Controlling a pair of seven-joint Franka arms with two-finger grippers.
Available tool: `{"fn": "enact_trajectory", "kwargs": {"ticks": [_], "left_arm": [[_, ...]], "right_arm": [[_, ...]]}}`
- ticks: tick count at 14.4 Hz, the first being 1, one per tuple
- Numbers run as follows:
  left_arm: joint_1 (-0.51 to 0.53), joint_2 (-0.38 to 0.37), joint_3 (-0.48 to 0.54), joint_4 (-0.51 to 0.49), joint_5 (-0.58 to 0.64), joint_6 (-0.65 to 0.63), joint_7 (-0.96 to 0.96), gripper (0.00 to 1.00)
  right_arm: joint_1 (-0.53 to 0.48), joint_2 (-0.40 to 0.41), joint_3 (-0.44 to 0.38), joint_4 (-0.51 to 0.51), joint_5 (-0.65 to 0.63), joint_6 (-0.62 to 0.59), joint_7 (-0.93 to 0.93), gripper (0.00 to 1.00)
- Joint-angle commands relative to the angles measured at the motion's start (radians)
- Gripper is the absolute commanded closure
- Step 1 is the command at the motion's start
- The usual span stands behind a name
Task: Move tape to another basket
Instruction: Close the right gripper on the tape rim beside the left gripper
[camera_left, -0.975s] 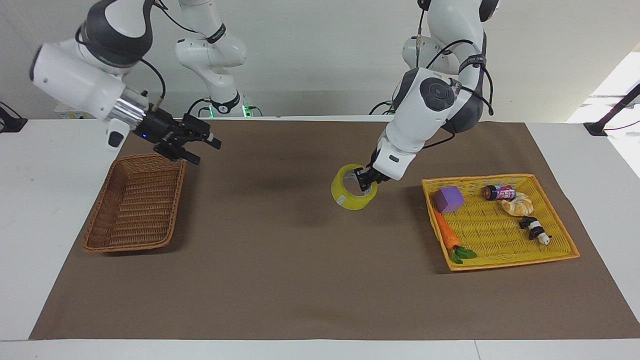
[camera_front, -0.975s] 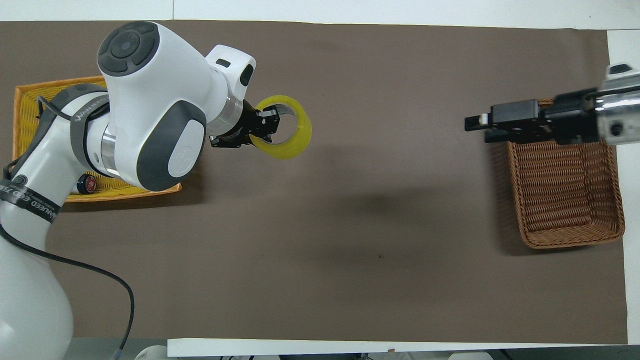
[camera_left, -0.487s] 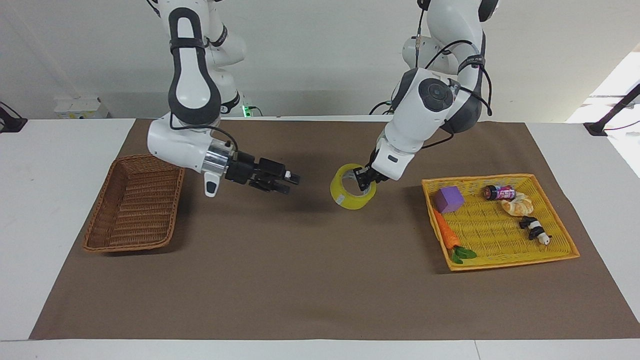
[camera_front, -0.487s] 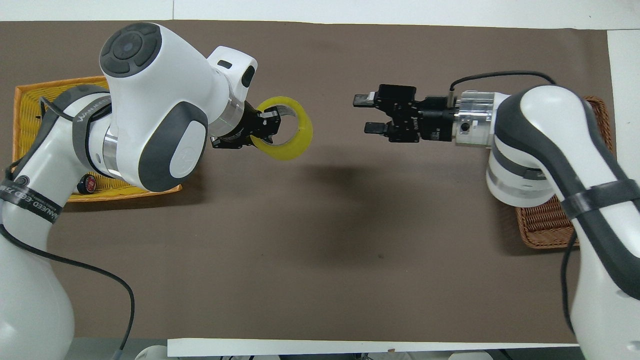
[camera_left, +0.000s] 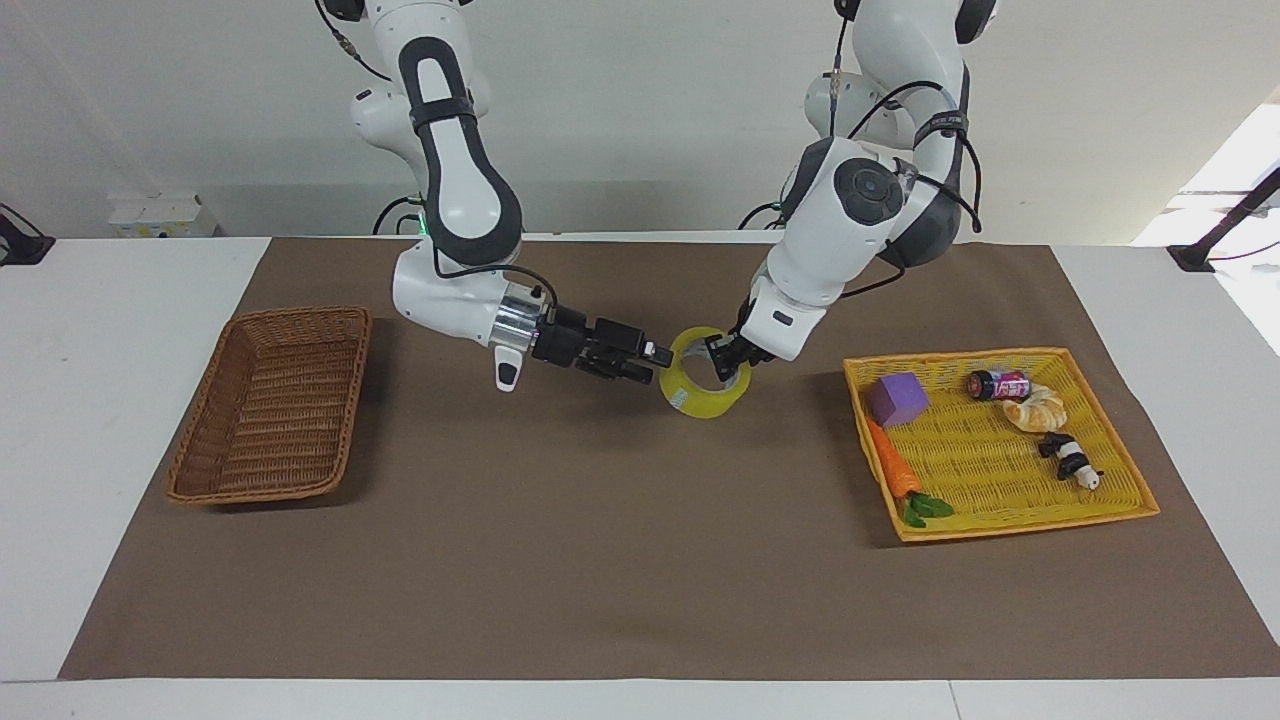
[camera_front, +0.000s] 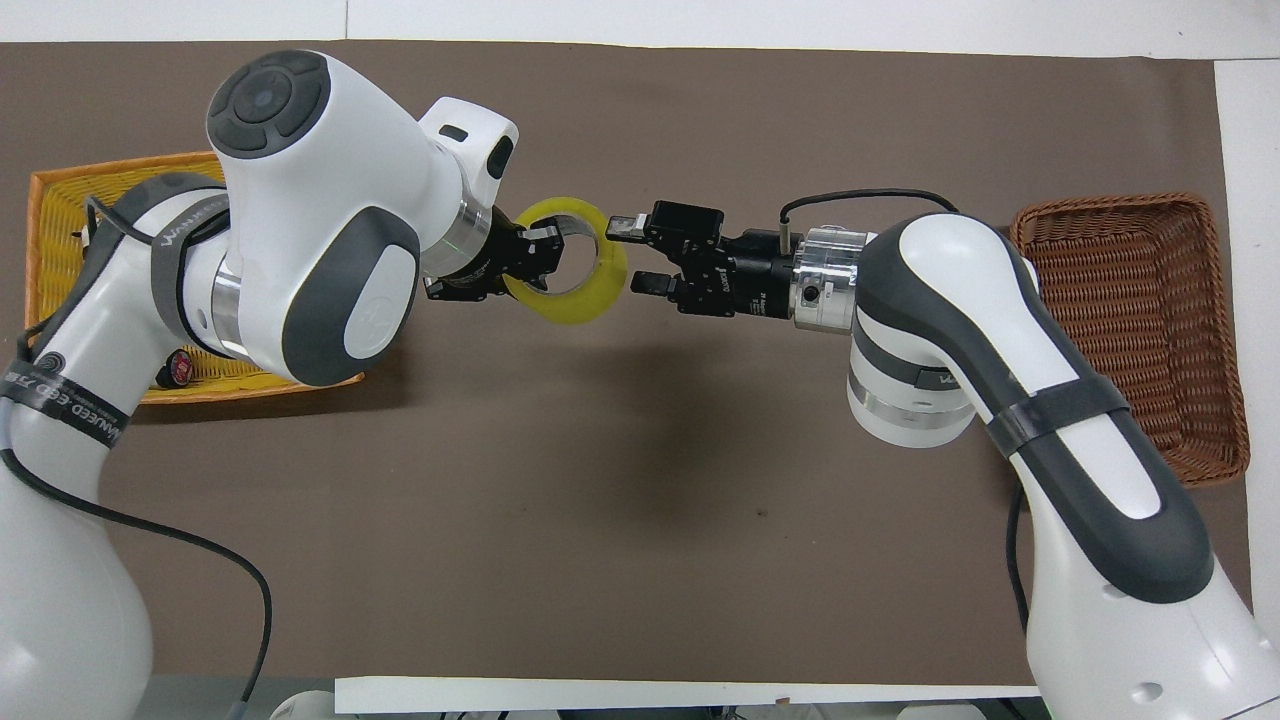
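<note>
Handover is setting up. The left gripper (camera_left: 732, 357) is clamped on the wall of the tape (camera_left: 702, 376), one finger inside the core, holding the roll up in the air over the brown mat (camera_left: 600, 560), roughly mid-table. The roll is barely shifting from a second ago.

The big change is the right arm. A second ago its hand was hanging over the brown basket (camera_left: 268, 412); now the right gripper (camera_front: 630, 255) is reaching across with its fingers spread apart, tips right at the roll's outer rim on the side away from the left gripper. In the overhead view the two fingertips are bracketing the rim; I cannot tell whether they are touching it yet.

My read: the right arm is about to take the roll and carry it to the brown basket at its own end of the table. The tape is already out of the yellow tray (camera_left: 1130, 510), which is holding a purple block (camera_left: 897, 398), a carrot (camera_left: 893, 468) and some small items.

Writing: the left arm's black strap (camera_front: 60, 408) carries white lettering, not clearly readable. A pale patch on the roll is too small to read.
</note>
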Motion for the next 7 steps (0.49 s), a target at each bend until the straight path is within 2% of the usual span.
{"fn": "enact_trajectory", "kwargs": {"ticks": [1, 5, 6, 7], "left_arm": [[-0.014, -0.037, 0.013, -0.039, -0.018, 0.022, 0.001, 1.00], [-0.017, -0.037, 0.013, -0.040, -0.018, 0.031, 0.000, 1.00], [-0.017, -0.037, 0.013, -0.039, -0.018, 0.029, 0.000, 1.00], [-0.017, -0.037, 0.013, -0.039, -0.018, 0.032, 0.000, 1.00]], "right_arm": [[0.001, -0.017, 0.003, -0.019, 0.025, 0.035, -0.039, 0.00], [0.064, -0.006, 0.003, -0.014, 0.020, 0.105, -0.050, 0.00], [0.063, -0.004, 0.003, -0.014, 0.016, 0.104, -0.051, 0.04], [0.057, -0.004, 0.003, -0.014, 0.012, 0.099, -0.062, 0.12]]}}
